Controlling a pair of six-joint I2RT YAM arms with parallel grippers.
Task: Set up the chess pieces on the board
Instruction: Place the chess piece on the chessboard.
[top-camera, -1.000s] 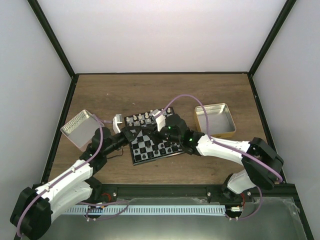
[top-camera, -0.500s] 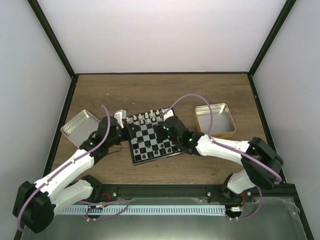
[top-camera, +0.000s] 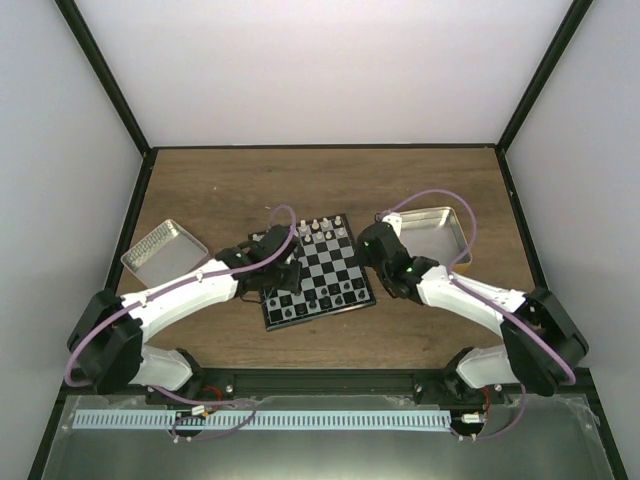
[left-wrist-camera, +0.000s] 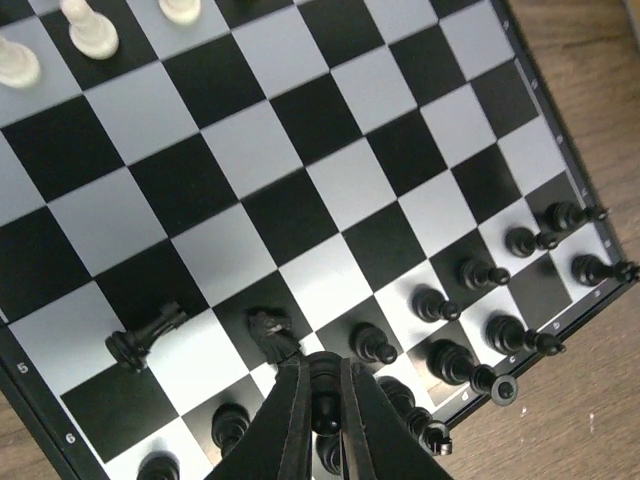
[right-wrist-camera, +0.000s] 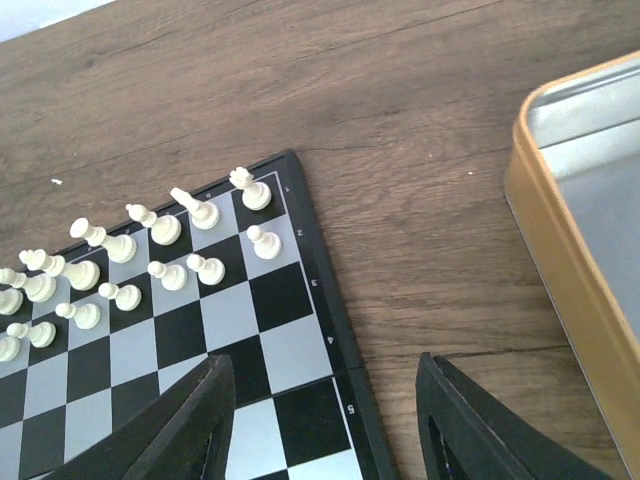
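The small square chessboard (top-camera: 335, 272) with black and grey-white checks lies in the middle of the brown wooden table (top-camera: 300, 190). A shallow silver metal tin (top-camera: 163, 250) sits to its left and a gold-rimmed metal tin (right-wrist-camera: 570, 260) to its right. The tiny black chess pieces (left-wrist-camera: 480, 272) mostly stand in the two rows along the board's near edge. The cream pieces (right-wrist-camera: 160, 232) fill the two far rows.

The left gripper (left-wrist-camera: 322, 368) hangs over the near left part of the board, its jaws pinched tight on one small black piece (left-wrist-camera: 324, 405), which stands upright between them. The step in hand looks like seating this piece in the near rows. The wrist view does not show whether its base touches the square yet.

The right gripper (right-wrist-camera: 326, 375) holds nothing. Its jaws are part open, just off the board's right edge near the gold tin.

Next, the left arm probably needs to settle the piece squarely, part its jaws only a little and lift straight up, because neighbouring pieces stand close on both sides. One black piece, the toppled piece (left-wrist-camera: 145, 335), lies on its side ahead of the rows, beside a knight-shaped piece (left-wrist-camera: 272, 333). It will likely need righting.
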